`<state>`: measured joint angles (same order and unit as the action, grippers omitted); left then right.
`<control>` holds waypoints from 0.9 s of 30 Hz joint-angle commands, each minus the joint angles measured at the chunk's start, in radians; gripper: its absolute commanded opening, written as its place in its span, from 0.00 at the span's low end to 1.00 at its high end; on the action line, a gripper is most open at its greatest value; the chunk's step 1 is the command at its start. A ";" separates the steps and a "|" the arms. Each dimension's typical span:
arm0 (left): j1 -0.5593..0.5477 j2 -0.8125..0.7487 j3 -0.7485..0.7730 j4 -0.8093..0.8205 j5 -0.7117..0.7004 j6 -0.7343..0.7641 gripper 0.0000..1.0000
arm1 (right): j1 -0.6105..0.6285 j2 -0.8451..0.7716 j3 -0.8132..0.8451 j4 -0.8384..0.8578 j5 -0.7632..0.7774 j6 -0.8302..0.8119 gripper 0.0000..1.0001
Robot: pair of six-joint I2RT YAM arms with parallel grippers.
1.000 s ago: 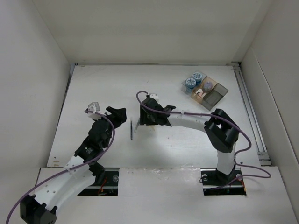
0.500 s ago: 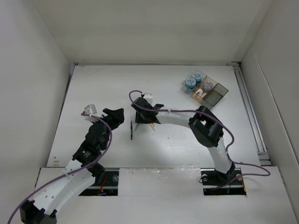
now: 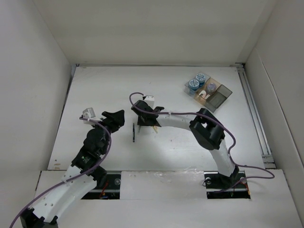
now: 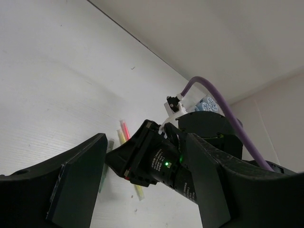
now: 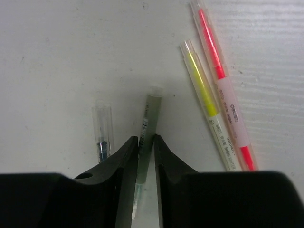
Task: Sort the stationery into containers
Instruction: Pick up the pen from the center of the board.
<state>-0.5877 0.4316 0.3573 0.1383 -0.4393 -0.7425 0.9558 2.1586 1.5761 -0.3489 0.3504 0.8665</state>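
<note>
Here the right hand (image 5: 146, 141) pinches the grey-green pen (image 5: 152, 109), lower centre of frame, on the surface (image 5: 57, 57); the left hand (image 4: 145, 142) stands wide.

Pens mid-surface, tray at the far right.

The organizer tray (image 3: 226, 91) sits at the far right of the surface (image 3: 95, 85), with one roll (image 3: 193, 84) and a second roll (image 3: 201, 77) side by side in its far-left compartments; what fills the other compartments is too small to tell. Near the middle of the surface four pens lie in a row by the right gripper (image 5: 145, 139). The first pen (image 5: 103, 128) lies leftmost and apart, the second pen (image 5: 152, 109) lies between the gripper's fingers, and the third pen (image 5: 204, 95) and fourth pen (image 5: 216, 66) lie to its right, meeting at the ends nearest the gripper. The left gripper (image 3: 118, 118) stands left of the pens, well apart from the tray.
</note>
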 commanded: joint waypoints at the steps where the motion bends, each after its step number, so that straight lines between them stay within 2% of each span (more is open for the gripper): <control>1: -0.001 -0.013 -0.008 0.030 0.001 -0.005 0.64 | 0.012 0.007 -0.014 -0.032 0.013 0.014 0.23; 4: -0.001 -0.013 -0.008 0.030 -0.009 -0.005 0.64 | 0.012 -0.015 -0.036 0.001 -0.007 0.023 0.07; 5: -0.001 -0.022 -0.008 0.030 -0.009 -0.005 0.64 | 0.012 -0.028 -0.045 0.014 -0.007 0.023 0.06; 9: -0.001 -0.033 -0.008 0.021 -0.018 -0.014 0.64 | 0.012 -0.112 -0.057 0.059 -0.016 0.032 0.06; 13: -0.001 -0.042 -0.027 0.041 -0.007 -0.014 0.64 | 0.012 -0.216 -0.022 0.059 0.050 0.032 0.06; 16: -0.001 -0.042 -0.027 0.050 0.002 -0.014 0.64 | -0.032 -0.299 -0.022 0.059 0.076 0.014 0.05; 19: -0.001 -0.015 -0.027 0.050 0.020 -0.014 0.64 | -0.132 -0.390 -0.065 0.045 0.088 0.003 0.05; 22: -0.001 0.009 -0.017 0.061 0.033 -0.014 0.64 | -0.283 -0.525 -0.174 0.045 0.088 0.003 0.04; 23: -0.001 0.009 -0.017 0.061 0.057 -0.014 0.64 | -0.375 -0.557 -0.204 0.045 0.097 0.003 0.04; 26: -0.001 0.019 -0.017 0.070 0.067 -0.014 0.64 | -0.523 -0.647 -0.315 0.079 0.107 -0.020 0.05; 27: -0.001 0.030 -0.017 0.070 0.076 -0.014 0.64 | -0.617 -0.648 -0.336 0.079 0.125 -0.020 0.05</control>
<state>-0.5877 0.4511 0.3347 0.1509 -0.3962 -0.7536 0.4564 1.5387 1.3067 -0.2768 0.4232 0.8680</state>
